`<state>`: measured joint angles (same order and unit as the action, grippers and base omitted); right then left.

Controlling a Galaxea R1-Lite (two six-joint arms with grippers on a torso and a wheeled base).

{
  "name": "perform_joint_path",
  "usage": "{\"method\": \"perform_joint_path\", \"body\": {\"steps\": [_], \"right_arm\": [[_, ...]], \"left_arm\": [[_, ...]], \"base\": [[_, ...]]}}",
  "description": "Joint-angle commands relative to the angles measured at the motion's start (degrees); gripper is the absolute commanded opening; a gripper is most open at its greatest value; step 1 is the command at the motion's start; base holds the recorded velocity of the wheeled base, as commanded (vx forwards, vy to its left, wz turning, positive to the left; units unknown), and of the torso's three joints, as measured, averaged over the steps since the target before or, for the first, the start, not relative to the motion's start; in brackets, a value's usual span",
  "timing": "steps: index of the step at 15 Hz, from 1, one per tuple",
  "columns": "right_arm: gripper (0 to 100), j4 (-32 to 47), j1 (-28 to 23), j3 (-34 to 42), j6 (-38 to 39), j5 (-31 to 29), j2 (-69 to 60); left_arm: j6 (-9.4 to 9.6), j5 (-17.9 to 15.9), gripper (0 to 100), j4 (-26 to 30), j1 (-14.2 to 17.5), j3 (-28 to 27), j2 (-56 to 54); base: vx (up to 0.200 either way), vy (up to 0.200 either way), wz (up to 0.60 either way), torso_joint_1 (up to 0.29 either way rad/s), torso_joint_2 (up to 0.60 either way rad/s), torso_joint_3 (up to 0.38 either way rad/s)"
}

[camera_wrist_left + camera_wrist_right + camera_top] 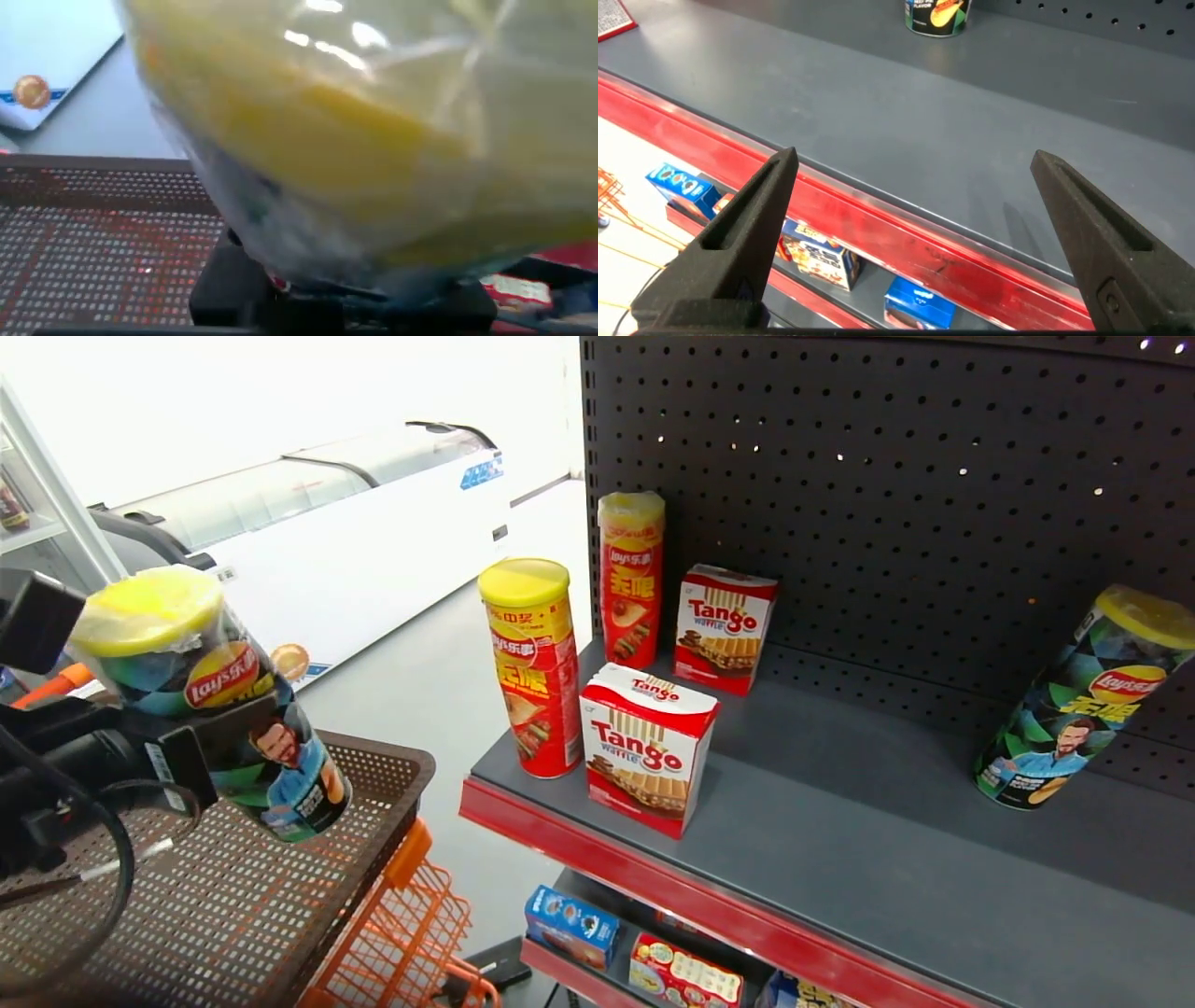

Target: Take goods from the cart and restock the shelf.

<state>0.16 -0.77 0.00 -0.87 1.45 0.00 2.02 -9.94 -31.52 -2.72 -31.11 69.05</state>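
altogether four cans (pixel 224 677) (pixel 532 663) (pixel 632 574) (pixel 1074 709), two wafer boxes (pixel 646 747) (pixel 724 627)

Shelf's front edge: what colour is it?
The front edge is red; head view shows it best.

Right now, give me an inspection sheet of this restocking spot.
Surface: grey shelf, red front edge.
Job's things: green chip can above the cart basket; second green can at shelf's right; two red cans, two wafer boxes at its left.
Clutter: nothing seen.
Grippers: left gripper shut on green chip can; right gripper open over shelf's edge.
Cables: black cable beside left arm.
Surroundings: chest freezer behind.
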Motion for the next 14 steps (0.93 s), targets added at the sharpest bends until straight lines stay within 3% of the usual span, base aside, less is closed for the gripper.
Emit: {"method": "perform_joint_path", "body": {"steps": [1,2,4,8,10,11,12,14], "right_arm": [[100,-0.07,-0.02,0.0,-0.01,0.04,0.0],[100,0.02,-0.02,0.0,-0.01,0.04,0.0],[100,0.02,-0.02,0.0,-0.01,-0.04,0.0],[100,0.02,-0.02,0.0,-0.01,-0.04,0.0],[100,0.02,-0.02,0.0,-0.01,0.04,0.0],[100,0.02,-0.02,0.0,-0.01,0.04,0.0],[100,0.02,-0.02,0.0,-0.01,0.04,0.0],[100,0.02,-0.02,0.0,-0.01,0.04,0.0]], "left_arm": [[-0.62,-1.14,0,-0.29,-4.22,4.83,-5.41],[-0.62,-1.14,0,-0.38,-7.39,5.45,-6.03],[-0.62,-1.14,0,-0.47,-8.0,5.45,-6.29],[-0.71,-2.19,0,-0.47,-13.54,5.53,-6.29],[-0.71,-4.22,0,-0.56,-15.04,5.09,-5.77],[-0.62,-8.79,0,-0.29,-15.04,4.83,-5.24],[-0.53,-10.98,0,-0.03,-15.04,4.92,-4.8],[-0.44,-12.48,0,-0.38,-15.04,4.83,-2.51]], "base": [[0.0,0.0,0.0,0.0,0.0,0.0],[0.0,0.0,0.0,0.0,0.0,0.0],[0.0,0.0,0.0,0.0,0.0,0.0],[0.0,0.0,0.0,0.0,0.0,0.0],[0.0,0.0,0.0,0.0,0.0,0.0],[0.0,0.0,0.0,0.0,0.0,0.0],[0.0,0.0,0.0,0.0,0.0,0.0],[0.0,0.0,0.0,0.0,0.0,0.0]]}}
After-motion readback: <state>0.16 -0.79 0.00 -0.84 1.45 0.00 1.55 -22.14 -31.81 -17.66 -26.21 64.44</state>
